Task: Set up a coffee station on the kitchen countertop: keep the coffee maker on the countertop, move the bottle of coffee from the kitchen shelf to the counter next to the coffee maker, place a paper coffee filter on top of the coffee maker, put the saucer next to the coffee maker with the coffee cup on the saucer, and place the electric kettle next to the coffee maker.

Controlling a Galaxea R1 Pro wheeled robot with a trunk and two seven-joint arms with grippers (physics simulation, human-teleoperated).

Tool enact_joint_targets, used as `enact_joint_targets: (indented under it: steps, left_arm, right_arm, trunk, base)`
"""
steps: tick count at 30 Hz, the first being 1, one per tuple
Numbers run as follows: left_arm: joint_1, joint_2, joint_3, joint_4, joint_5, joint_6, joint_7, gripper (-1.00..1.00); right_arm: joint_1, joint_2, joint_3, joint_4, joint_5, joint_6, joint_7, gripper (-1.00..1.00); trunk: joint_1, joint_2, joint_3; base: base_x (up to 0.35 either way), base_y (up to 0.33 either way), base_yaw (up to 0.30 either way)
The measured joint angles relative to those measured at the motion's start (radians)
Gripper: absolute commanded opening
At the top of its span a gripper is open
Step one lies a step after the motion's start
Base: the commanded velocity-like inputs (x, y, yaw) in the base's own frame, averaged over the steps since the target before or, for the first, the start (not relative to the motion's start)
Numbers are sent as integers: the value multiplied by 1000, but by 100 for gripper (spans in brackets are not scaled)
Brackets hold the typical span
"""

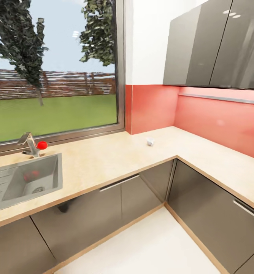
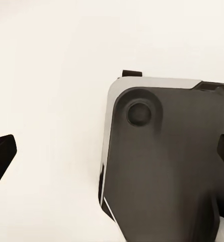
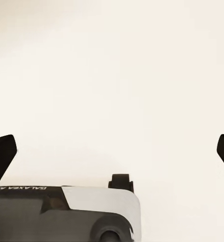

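Observation:
The kitchen countertop [image 1: 104,160], light tan and speckled, runs under a window and turns the corner along a red backsplash, above grey cabinet fronts. A small pale object [image 1: 150,142] sits on it near the corner, too small to identify. In the left wrist view my left gripper [image 2: 114,151] is open, its dark fingertips [image 2: 1,159] wide apart over white floor and the robot's grey base [image 2: 162,166]. My right gripper [image 3: 114,151] is open too, with nothing between its fingertips [image 3: 1,156] and pale floor beyond.
A steel sink [image 1: 26,180] with a faucet [image 1: 30,144] and a red knob [image 1: 42,145] is set into the counter at left. Glossy grey wall cabinets [image 1: 214,45] hang at upper right. White floor [image 1: 150,247] lies in front of the L-shaped cabinets.

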State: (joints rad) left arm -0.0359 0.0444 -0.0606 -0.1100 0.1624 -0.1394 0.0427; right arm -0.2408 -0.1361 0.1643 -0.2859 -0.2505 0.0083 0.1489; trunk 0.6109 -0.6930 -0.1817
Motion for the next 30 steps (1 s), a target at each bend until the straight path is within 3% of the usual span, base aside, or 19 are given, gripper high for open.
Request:
enact_joint_targets:
  steps: [14,27,30]
  left_arm:
    - [0,0,1,2,-1,0,0,100]
    - [0,2,4,1,4,0,2,100]
    - [0,2,4,1,4,0,3,100]
  right_arm:
    - [0,1,-4,0,-1,-2,-2,100]
    - [0,-1,-9,1,-4,-1,3,100]
    - [0,0,-8,-75,-5,-120,-8,100]
  trunk:
    - [0,0,0]
    - [0,0,0]
    - [0,0,0]
  base:
    - [0,-82,277]
    - [0,-251,45]
    - [0,-73,8]
